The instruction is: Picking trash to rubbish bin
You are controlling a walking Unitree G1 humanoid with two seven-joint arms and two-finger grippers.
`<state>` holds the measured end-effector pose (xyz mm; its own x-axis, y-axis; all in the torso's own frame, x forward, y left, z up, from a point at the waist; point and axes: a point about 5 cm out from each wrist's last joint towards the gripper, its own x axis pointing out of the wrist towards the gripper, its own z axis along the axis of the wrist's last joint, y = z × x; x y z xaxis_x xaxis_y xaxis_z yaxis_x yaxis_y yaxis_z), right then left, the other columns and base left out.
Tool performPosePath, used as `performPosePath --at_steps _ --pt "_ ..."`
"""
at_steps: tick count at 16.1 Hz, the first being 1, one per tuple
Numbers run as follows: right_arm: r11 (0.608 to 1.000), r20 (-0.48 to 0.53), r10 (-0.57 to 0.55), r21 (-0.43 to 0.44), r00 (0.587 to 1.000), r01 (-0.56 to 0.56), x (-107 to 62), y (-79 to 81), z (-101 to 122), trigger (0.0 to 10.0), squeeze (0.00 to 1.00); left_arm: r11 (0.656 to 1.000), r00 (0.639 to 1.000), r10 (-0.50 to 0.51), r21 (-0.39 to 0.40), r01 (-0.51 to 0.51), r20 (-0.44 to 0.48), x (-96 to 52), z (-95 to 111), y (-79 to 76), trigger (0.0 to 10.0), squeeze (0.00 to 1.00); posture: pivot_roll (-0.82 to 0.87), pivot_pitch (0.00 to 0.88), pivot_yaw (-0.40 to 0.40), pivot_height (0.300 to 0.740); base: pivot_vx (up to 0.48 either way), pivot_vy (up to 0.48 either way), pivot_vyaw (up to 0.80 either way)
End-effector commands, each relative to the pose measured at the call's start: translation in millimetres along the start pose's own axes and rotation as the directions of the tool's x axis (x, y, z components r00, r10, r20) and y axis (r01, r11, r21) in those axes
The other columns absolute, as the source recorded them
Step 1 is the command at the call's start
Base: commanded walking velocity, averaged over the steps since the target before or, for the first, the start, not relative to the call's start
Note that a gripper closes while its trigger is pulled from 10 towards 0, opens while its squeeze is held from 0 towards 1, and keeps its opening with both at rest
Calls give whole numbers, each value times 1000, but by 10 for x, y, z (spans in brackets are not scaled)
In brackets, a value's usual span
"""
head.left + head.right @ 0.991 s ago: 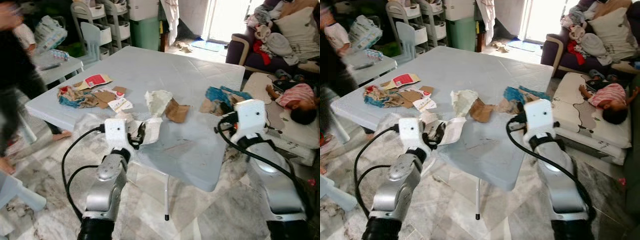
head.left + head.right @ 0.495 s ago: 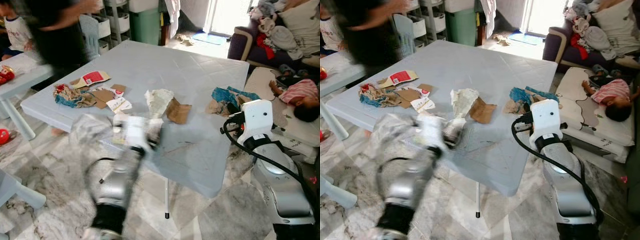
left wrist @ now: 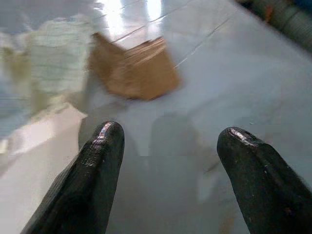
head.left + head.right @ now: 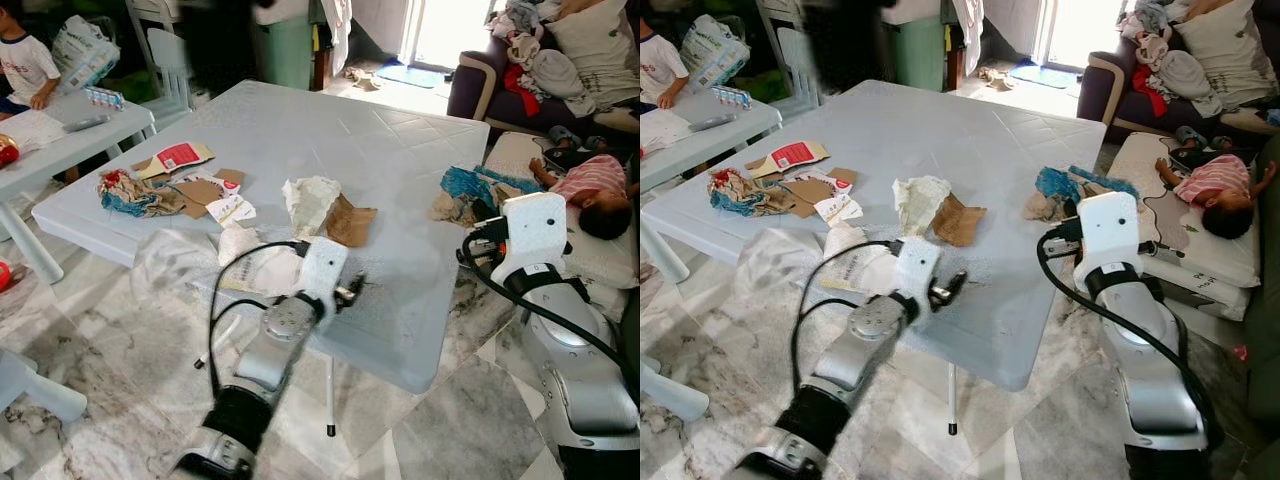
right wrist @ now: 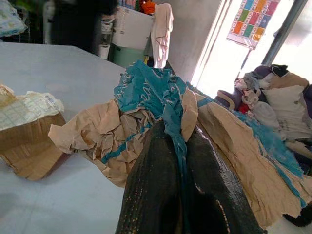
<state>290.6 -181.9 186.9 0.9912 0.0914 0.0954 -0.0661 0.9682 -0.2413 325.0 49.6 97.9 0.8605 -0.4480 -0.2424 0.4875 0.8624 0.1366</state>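
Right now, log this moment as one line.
left gripper: open over table, near cardboard | right gripper: shut on blue-brown paper | trash not yet binned

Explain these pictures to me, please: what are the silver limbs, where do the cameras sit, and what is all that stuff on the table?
The silver limbs belong to a humanoid robot tidying trash. Two pictures come from cameras in its head, looking down at a pale grey plastic table. Two more look along each gripper's black fingers. The left gripper hangs open over the table, near a folded brown cardboard scrap and crumpled white paper. The right gripper is shut on a crumpled teal-and-tan paper wrapper at the table's right edge. More torn cardboard and a red-and-white packet lie further left.
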Motion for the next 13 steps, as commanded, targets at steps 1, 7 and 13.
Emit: performPosePath --at_steps 1,7,13 --pt "1000 23 0 14 1000 0 12 15 70 0 0 999 1000 9 48 -10 25 -26 87 14 10000 0 -113 12 -54 740 0 0 0" --pt "999 31 1 44 1000 -2 97 55 81 0 0 987 999 36 156 -37 9 -183 43 79 10000 0 -77 2 -47 740 0 0 0" --pt "994 13 -21 110 1000 19 91 103 35 0 0 974 994 50 224 -28 -96 -350 -170 208 10000 0 -36 8 -22 740 0 0 0"
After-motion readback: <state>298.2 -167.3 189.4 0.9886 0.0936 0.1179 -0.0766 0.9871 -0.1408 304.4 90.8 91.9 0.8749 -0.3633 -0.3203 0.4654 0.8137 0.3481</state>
